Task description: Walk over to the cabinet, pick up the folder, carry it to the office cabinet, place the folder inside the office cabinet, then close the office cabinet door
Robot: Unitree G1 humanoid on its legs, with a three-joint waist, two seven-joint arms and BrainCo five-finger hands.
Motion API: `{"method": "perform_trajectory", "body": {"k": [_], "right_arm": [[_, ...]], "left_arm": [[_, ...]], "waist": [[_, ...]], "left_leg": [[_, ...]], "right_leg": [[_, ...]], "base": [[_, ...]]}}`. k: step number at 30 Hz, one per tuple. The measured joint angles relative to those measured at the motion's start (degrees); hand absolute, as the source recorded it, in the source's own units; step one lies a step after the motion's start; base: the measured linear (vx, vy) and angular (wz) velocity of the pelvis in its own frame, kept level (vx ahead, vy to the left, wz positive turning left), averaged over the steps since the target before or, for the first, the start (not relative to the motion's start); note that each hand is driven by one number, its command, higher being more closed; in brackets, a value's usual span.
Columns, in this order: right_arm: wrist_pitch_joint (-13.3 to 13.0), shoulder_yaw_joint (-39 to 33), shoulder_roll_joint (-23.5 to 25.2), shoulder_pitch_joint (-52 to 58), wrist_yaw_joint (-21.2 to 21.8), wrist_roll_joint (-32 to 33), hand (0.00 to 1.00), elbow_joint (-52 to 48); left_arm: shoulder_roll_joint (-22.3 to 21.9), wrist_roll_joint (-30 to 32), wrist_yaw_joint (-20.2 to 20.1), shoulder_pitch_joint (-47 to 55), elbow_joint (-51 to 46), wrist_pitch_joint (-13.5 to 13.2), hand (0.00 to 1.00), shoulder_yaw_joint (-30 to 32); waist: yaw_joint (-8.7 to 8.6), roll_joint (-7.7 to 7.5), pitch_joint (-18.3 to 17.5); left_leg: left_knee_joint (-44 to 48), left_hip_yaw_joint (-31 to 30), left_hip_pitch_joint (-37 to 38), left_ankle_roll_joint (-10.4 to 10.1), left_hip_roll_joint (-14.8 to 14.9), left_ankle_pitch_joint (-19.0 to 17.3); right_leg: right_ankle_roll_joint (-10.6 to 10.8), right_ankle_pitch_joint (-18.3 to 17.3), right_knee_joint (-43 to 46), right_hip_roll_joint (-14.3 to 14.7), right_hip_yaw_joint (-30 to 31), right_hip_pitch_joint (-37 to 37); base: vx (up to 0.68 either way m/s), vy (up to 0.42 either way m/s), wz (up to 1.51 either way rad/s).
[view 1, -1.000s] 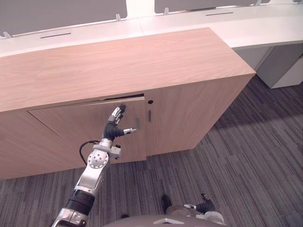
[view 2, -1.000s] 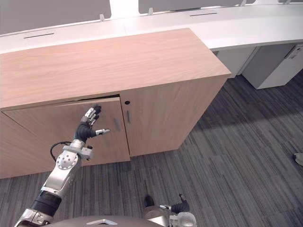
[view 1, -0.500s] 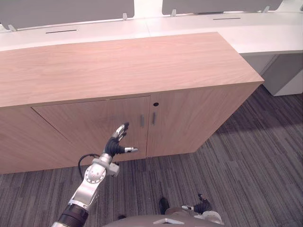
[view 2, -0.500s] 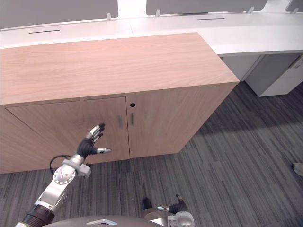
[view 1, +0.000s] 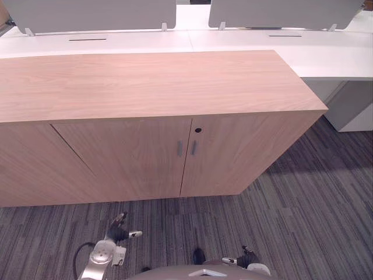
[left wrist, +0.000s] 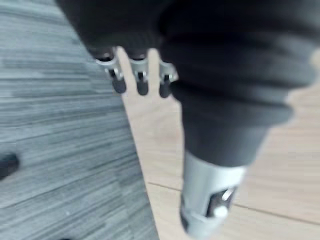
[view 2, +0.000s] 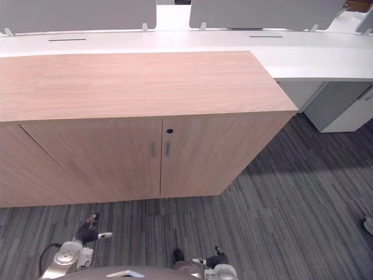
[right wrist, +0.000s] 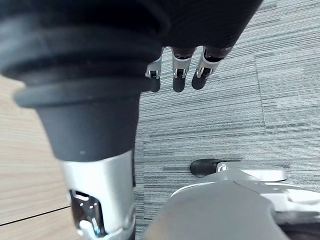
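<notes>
Office cabinet, both doors flush shut, handles side by side at the centre seam. My left hand hangs low over the carpet, apart from the left door, fingers straight and side by side, holding nothing. Right hand is low too, fingers seemingly relaxed. Where the folder lies I cannot tell.

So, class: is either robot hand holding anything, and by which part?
Nothing is held. The left hand hangs open above the carpet, in front of the closed office cabinet; the right hand is open and empty too.
</notes>
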Motion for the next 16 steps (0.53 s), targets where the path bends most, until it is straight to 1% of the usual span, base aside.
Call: {"method": "perform_trajectory", "body": {"k": [2, 4, 11, 16], "right_arm": [[0.6, -0.4, 0.2, -1.1, -0.1, 0.0, 0.00, 1.7], [0.7, -1.4, 0.5, -1.5, -0.1, 0.0, 0.00, 1.7], [0.7, -2.1, 0.4, -2.0, -0.2, 0.1, 0.00, 2.0], [0.7, -2.6, 0.4, -2.3, -0.3, 1.2, 0.00, 2.7]], "left_arm": [[-0.4, 1.1, 1.1, 0.0, 4.2, 0.3, 0.00, 1.8], [-0.6, 1.2, 1.6, 0.1, 5.9, 0.6, 0.00, 2.5], [-2.8, 2.8, 2.3, 0.1, 9.8, 1.3, 0.00, 5.3], [-4.3, 3.8, 2.3, 0.2, 12.1, 2.1, 0.00, 7.7]], "waist": [[0.18, -0.46, 0.0], [0.36, -0.64, 0.1], [1.53, -0.50, 0.3], [1.62, -0.44, 0.4]], "left_leg": [[0.0, 0.0, 0.0, 0.0, -0.1, 0.0], [0.1, 0.0, 0.0, 0.0, -0.1, 0.0], [0.0, 0.1, 0.9, 0.0, -0.3, 0.0], [0.0, 0.0, 0.9, 0.1, -0.6, 0.1]], "right_leg": [[0.0, 0.0, 0.1, 0.0, 0.0, 0.0], [0.1, 0.1, 0.3, 0.0, 0.0, 0.1], [0.1, 0.1, 0.2, -0.1, 0.1, 0.8], [0.5, -0.2, 0.0, -0.4, 0.1, 0.9]], "base": [[0.00, 0.000, 0.00], [0.00, 0.000, 0.00], [0.00, 0.000, 0.00], [-0.02, 0.001, 0.01]]}}
